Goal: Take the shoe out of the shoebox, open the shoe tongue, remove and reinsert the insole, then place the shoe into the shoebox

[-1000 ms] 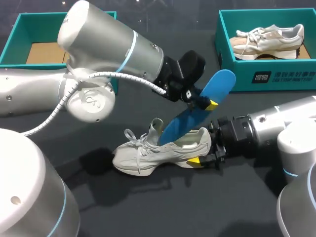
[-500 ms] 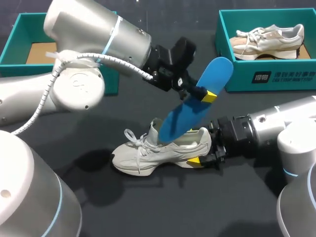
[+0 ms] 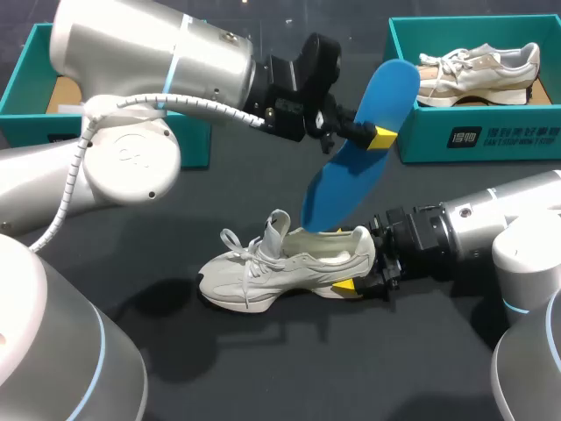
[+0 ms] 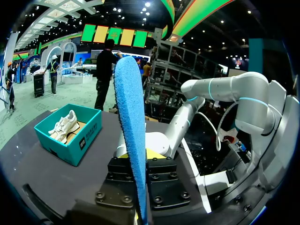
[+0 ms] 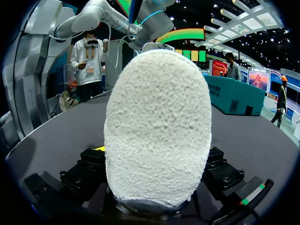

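While the left gripper (image 3: 372, 139) pinches the flat blue foam insole (image 3: 351, 167) just above the pale grey lace-up sneaker (image 3: 280, 267), the right gripper (image 3: 361, 267) clamps the sneaker's heel. Removal looks done; next, lift the insole further away from the sneaker's opening.

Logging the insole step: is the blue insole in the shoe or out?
Out: the left pincer holds the insole aloft above the shoe; whether its lower tip touches the opening, cannot tell.

Exhibition hall with a robot stand.
Spotlights (image 4: 147, 4) high overhead, bright coloured screens (image 4: 108, 34) and a wide open floor (image 4: 28, 101) lie beyond the dark table (image 4: 44, 171).
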